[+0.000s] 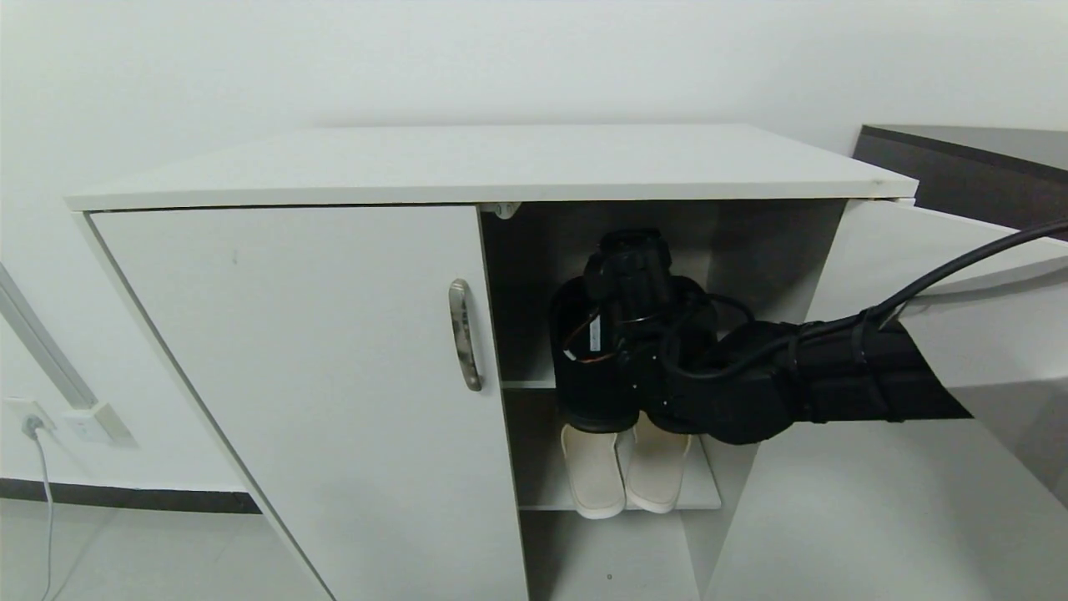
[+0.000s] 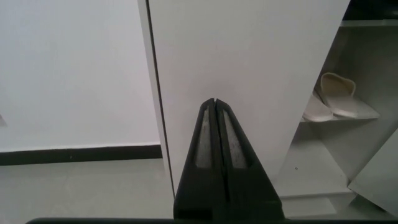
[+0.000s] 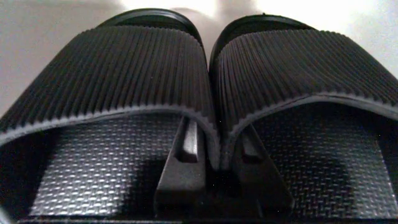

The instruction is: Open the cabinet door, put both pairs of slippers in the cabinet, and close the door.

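Cabinet (image 1: 501,167): white, against the wall; two shelves show in its right half.
Left door (image 1: 292,376): closed, with a metal handle (image 1: 465,334) upright near its right edge.
Right door (image 1: 876,517): swung wide open to the right.
Right gripper (image 3: 217,152): reached into the open right half at the level of the upper shelf (image 1: 527,385). Its fingers are clamped on the two inner edges of the black slippers (image 3: 124,81), one finger inside each slipper.
Black slippers, place: side by side and touching, over the upper shelf; I cannot tell if their soles rest on it.
Black slippers, direction: long axis runs near to far, toes into the cabinet, heels toward the gripper at the near side.
White slippers (image 1: 622,472): flat on the lower shelf (image 1: 705,501), side by side, directly below the black pair.
White slippers, direction: long axis near to far, heel ends at the shelf's front edge, straps deeper in.
Left gripper (image 2: 214,109): fingers pressed together with nothing between, low in front of the closed left door.
Wall socket (image 1: 33,417): far left, a cable plugged in.
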Motion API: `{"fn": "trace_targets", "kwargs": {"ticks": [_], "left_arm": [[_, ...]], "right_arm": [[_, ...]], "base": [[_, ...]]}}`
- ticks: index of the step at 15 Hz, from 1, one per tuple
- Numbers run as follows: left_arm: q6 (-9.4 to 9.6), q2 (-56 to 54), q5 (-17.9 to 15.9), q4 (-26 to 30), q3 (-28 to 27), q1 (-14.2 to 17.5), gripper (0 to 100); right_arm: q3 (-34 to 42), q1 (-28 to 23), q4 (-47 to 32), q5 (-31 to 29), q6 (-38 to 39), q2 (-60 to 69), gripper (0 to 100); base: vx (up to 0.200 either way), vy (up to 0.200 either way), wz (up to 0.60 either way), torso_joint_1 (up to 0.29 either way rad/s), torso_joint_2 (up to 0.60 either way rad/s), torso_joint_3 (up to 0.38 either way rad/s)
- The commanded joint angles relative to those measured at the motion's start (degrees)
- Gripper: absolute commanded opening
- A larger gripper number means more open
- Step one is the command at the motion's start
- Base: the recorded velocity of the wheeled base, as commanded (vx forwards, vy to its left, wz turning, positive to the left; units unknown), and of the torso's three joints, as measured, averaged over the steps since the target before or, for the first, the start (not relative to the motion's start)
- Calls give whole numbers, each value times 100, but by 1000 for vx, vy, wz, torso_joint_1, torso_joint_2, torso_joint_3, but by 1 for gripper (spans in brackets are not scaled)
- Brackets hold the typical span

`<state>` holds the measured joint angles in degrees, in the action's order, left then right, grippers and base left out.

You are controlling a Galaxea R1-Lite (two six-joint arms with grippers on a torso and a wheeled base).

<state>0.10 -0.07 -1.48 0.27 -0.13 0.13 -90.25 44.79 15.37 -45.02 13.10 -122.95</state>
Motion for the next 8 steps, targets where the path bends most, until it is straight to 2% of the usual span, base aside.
{"fn": "trace_targets", "kwargs": {"ticks": [1,4,8], "left_arm": [[-1,7,-2,0,5,4,0],[-1,7,-2,-9,5,4,0],[-1,7,7,0,-4,4,0]], "right_arm": [[-485,-146,-193,72,-1,-255,0],[-1241,-313,-614,107,8,-589,0],[-1496,-366,-641,274,-1,-774,0]], "base": [[0,0,0,0,0,0],[0,0,0,0,0,0],[0,0,0,0,0,0]]}}
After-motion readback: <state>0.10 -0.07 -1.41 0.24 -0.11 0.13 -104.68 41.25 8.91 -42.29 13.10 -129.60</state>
